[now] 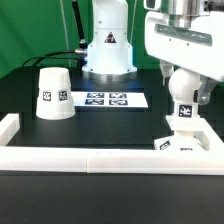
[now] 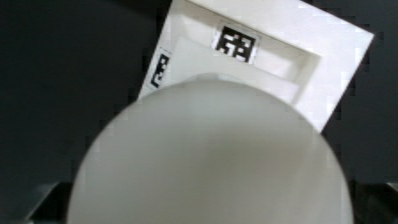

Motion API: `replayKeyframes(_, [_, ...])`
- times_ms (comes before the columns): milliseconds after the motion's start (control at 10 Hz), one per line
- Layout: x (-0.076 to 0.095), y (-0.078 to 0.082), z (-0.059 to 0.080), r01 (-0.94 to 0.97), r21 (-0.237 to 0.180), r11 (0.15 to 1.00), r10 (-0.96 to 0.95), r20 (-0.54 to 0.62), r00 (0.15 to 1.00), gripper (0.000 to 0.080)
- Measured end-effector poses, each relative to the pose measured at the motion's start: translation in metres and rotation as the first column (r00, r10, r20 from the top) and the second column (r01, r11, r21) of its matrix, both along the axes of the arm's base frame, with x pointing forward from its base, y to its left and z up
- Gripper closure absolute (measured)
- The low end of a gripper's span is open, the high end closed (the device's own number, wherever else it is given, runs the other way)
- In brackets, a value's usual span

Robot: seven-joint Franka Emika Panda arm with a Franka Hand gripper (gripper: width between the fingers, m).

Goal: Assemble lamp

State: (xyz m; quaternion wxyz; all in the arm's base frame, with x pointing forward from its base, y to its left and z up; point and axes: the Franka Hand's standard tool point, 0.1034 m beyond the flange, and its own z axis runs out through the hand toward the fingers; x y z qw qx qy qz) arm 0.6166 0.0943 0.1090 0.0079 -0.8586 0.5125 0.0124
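The white bulb (image 1: 184, 110) stands upright on the small square base (image 1: 186, 142) at the exterior view's right, its tagged neck facing the camera. My gripper (image 1: 183, 92) hangs straight over it, with the jaws set wide on either side of the bulb's ball. In the wrist view the ball (image 2: 222, 150) fills most of the picture. A thin dark gap shows at each of its sides, and the tagged base (image 2: 267, 55) lies beyond it. The tapered shade (image 1: 52, 95) stands alone, mouth down, at the exterior view's left.
The marker board (image 1: 108, 99) lies flat in the middle, between shade and bulb. A long white rail (image 1: 100, 160) runs along the front and turns up the left side (image 1: 10, 126). The arm's white pedestal (image 1: 107, 45) stands at the back.
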Motion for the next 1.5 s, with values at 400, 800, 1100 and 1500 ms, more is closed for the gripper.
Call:
replayKeyframes(400, [0.003, 0.015, 0.002, -0.306, 0.003, 0.952, 0.306, 0.042, 0.951, 0.01])
replayKeyframes(800, [0.003, 0.021, 0.001, -0.575, -0.016, 0.818, 0.575, 0.06, 0.816, 0.01])
replayKeyframes(1100, [0.004, 0.019, 0.001, -0.746, -0.034, 0.665, 0.746, 0.055, 0.663, 0.01])
replayKeyframes(1500, [0.004, 0.013, 0.0, -0.872, -0.045, 0.488, 0.873, 0.051, 0.486, 0.01])
